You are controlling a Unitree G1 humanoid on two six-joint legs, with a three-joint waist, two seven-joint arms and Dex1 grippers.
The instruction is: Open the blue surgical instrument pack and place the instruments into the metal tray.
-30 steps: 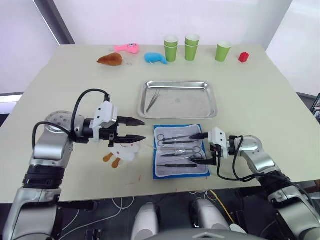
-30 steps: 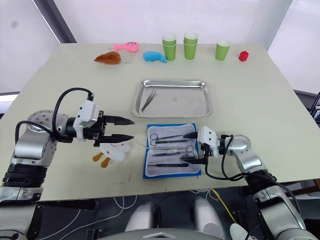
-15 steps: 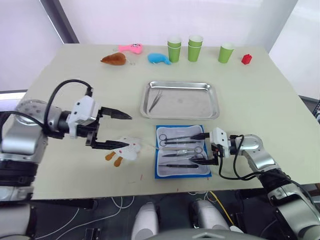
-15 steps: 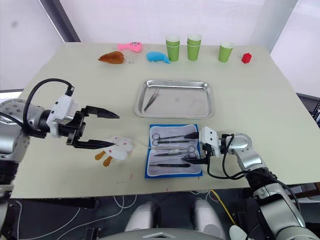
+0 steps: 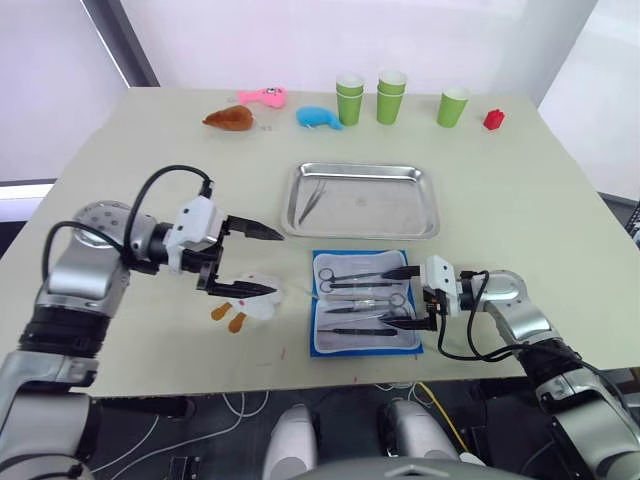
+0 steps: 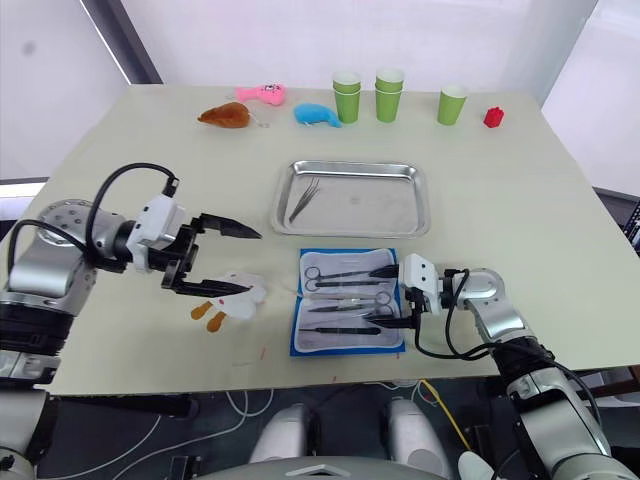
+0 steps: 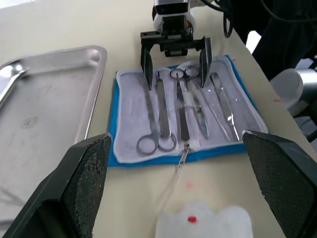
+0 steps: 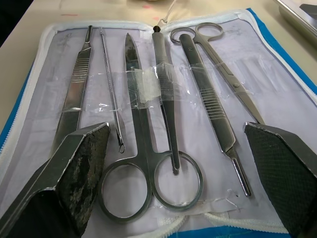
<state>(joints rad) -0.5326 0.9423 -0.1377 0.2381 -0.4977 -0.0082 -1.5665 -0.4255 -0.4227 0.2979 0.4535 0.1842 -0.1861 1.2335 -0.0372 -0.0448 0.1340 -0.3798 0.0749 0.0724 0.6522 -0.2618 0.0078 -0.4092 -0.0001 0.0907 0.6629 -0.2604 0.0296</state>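
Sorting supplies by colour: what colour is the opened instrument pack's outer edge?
Blue, around a pale grey-white padded lining; the flat fabric instrument pack shows it best in the left wrist view.

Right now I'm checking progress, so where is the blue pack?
The blue surgical instrument pack lies open on the table's near edge, just in front of the metal tray, with the right gripper at its right side.

No text, label, brand or number could be read anywhere. The metal tray carried a small round stamped mark on its floor, too faint to make out.
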